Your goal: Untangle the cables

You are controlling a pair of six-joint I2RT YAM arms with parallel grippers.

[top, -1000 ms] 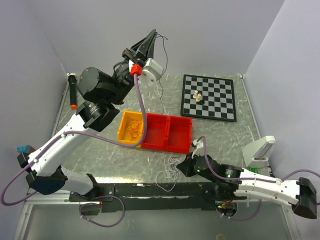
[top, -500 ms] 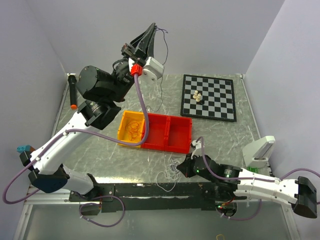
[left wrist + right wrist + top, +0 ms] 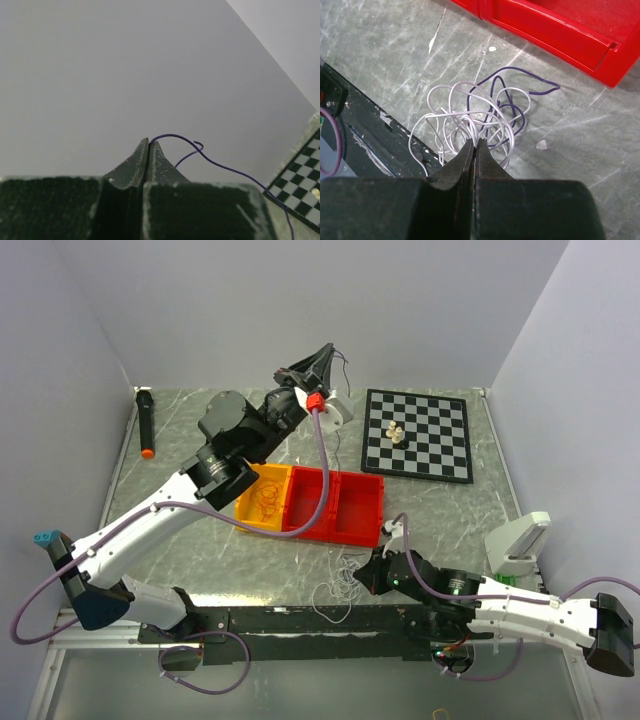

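Observation:
My left gripper (image 3: 326, 351) is raised high at the back, by the wall. It is shut on the end of a dark purple wire (image 3: 217, 163), which curves away to the right from its tips (image 3: 149, 142). My right gripper (image 3: 364, 576) is low at the front edge. It is shut on a clump of white wires (image 3: 468, 118) lying on the table, with a purple wire (image 3: 520, 68) looped through them. The clump also shows in the top view (image 3: 338, 586). An orange-red wire (image 3: 267, 497) lies coiled in the yellow bin (image 3: 246, 508).
A red two-compartment bin (image 3: 340, 530) sits mid-table beside the yellow one. A chessboard (image 3: 440, 455) with a few pieces (image 3: 396, 433) lies at the back right. A black marker (image 3: 146, 423) lies at the back left. A white block (image 3: 518, 545) stands at the right edge.
My left arm has swung right and down with the purple wire still in its jaws. The right arm and the white clump have not moved.

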